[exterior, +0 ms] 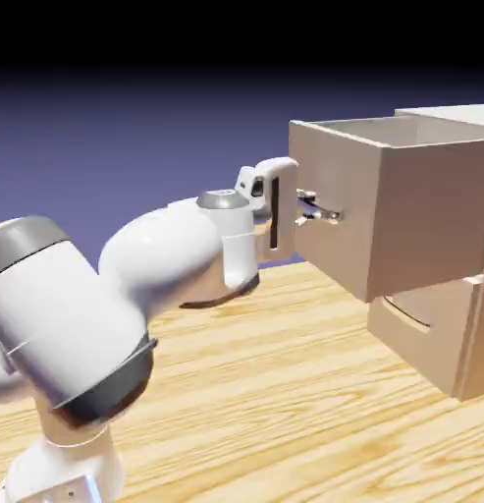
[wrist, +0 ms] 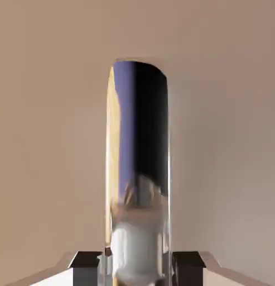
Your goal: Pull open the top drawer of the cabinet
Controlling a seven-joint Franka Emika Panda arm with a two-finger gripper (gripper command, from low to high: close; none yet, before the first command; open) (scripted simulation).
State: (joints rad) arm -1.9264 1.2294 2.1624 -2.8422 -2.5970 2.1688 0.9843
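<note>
Beige top drawer (exterior: 383, 211) out of cabinet (exterior: 476, 324)

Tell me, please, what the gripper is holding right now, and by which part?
The gripper is shut on the top drawer, gripping its metal bar handle between the fingers.

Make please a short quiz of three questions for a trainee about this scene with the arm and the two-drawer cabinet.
1. True or false: the top drawer stands out from the cabinet, and its inside shows from above.
2. What does the gripper close on?
A. the lower drawer's handle
B. the top drawer's bar handle
C. nothing
3. Fill in: the lower drawer is ____.

Key
1. True. The top drawer's front stands well out from the lower drawer's front.
2. B. In the hand view the shiny bar runs between the two fingertips.
3. Shut; its front sits back in the cabinet, below the pulled-out top drawer.
</note>
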